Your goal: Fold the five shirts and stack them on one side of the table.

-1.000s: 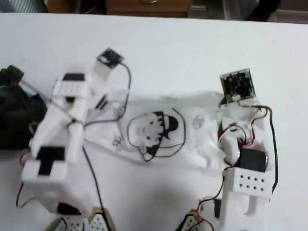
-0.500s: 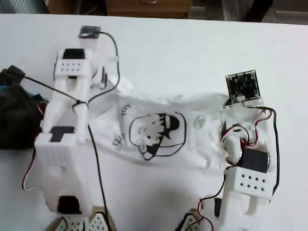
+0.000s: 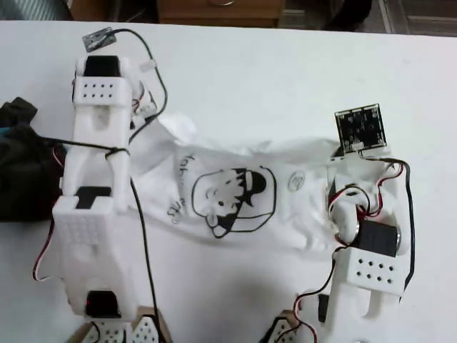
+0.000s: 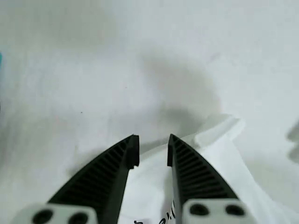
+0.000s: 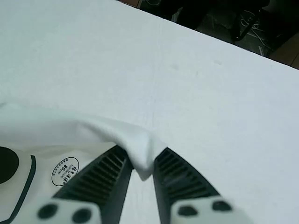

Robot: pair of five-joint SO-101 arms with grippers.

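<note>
The shirt (image 3: 285,207) lay spread flat on the white worktop (image 3: 285,71), and its cartoon print (image 3: 232,196) faced up between the two arms. A second earlier the left arm had slanted across the cloth with its wrist close to the print. By now it had swung off and stretched straight toward the far edge, well away from the print. Over that second the end of the shirt on that side was drawn out. Lettering just beside the print came uncovered, and a cloth corner (image 3: 175,126) now poked out beyond it, on the far side.

The left hand (image 4: 152,150) had its fingers nearly together, and the shirt's edge ran in between them. That put its fingertips over the drawn-out end, on the side of the print toward the dark clothes. The right hand (image 5: 142,163) was clamped on a raised fold of the shirt's edge on the opposite side of the print. Across the three high views it had hardly shifted. The print itself had kept its place over the last half second. A heap of dark clothes (image 3: 25,171) sat well out from the print, past the left arm.
</note>
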